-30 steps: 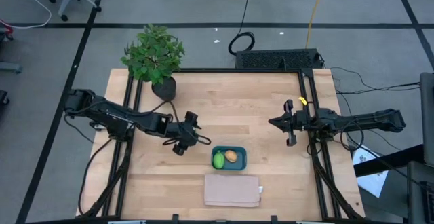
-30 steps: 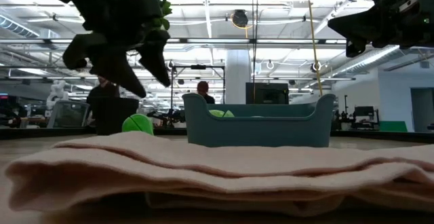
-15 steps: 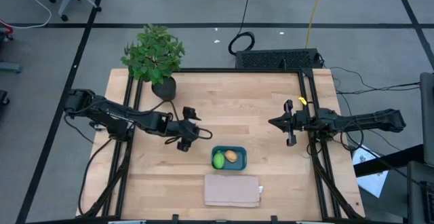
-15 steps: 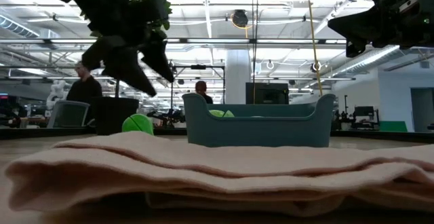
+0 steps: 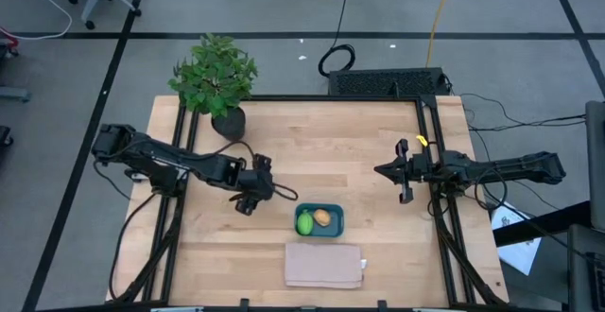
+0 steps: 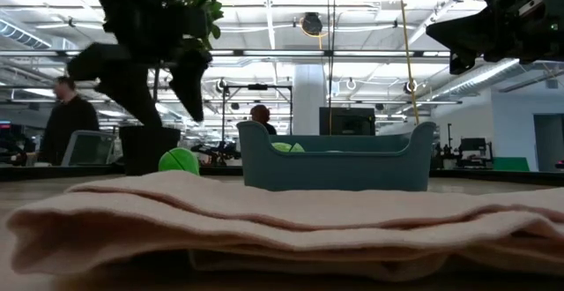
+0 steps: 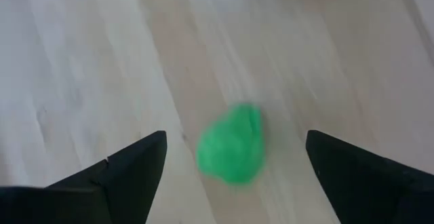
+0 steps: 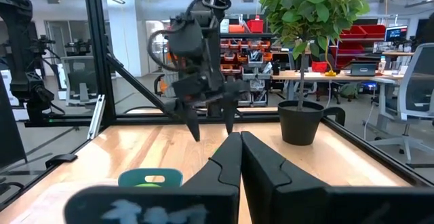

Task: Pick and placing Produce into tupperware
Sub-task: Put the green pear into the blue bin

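Left claw [image 5: 248, 195] hangs with fingers spread wide over the bright green rounded produce piece [image 7: 232, 144], which sits loose on the wooden bench [image 5: 312, 142]. The small teal-blue plastic tupperware [image 5: 333, 224], at about 4 o'clock from that claw, already holds a lime-green piece [image 5: 304, 223] and an orange-tan one [image 5: 323, 217]. Folded beige cloth [image 5: 324, 265] lies just at 6 o'clock from the tupperware; leafy potted plant [image 5: 217, 78] stands at the bench's 11 o'clock corner. Right claw [image 5: 405, 172] is pinched together at 3 o'clock.

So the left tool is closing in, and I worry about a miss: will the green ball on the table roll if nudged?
Probably. The green ball looks rounded and sits loose on bare wood. It's small between the open left tool, so likely light; an off-centre touch may push it away.
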Controlling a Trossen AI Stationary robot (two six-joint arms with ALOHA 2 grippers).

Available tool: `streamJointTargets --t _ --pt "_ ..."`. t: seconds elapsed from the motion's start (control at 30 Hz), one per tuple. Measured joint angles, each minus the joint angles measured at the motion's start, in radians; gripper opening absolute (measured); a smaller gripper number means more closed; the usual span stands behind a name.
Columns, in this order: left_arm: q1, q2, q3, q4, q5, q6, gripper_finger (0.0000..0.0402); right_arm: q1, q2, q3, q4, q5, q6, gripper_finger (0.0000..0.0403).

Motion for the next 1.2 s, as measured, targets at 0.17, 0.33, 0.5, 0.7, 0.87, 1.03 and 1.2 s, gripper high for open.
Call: streamJointTargets --t 0.17,0.33,0.5,0.7,0.87,1.03,1.2 --pt "0.0 0.012 0.048 -0.067 0.043 0.074 0.0379 0.0 0.0 0.0 -0.007 0.0 -0.007 0.0" --pt "0.035 0.015 0.049 -0.112 0.063 0.111 0.0387 0.0 0.0 0.0 -0.016 0.0 -0.013 0.0" --pt "0.053 0.051 0.049 -0.099 0.058 0.172 0.0388 0.0 0.0 0.0 -0.016 0.0 -0.023 0.0" --pt "0.08 0.136 0.049 -0.067 0.08 0.23 0.0388 0.0 0.0 0.0 -0.018 0.0 -0.017 0.0" --pt "0.086 0.195 0.048 -0.054 0.078 0.284 0.0388 0.0 0.0 0.0 -0.019 0.0 -0.015 0.0" --pt "0.099 0.233 0.048 -0.053 0.072 0.307 0.0388 0.0 0.0 0.0 -0.023 0.0 -0.015 0.0" --pt "0.104 0.241 0.048 -0.052 0.024 0.321 0.0388 0.0 0.0 0.0 -0.023 0.0 -0.018 0.0"
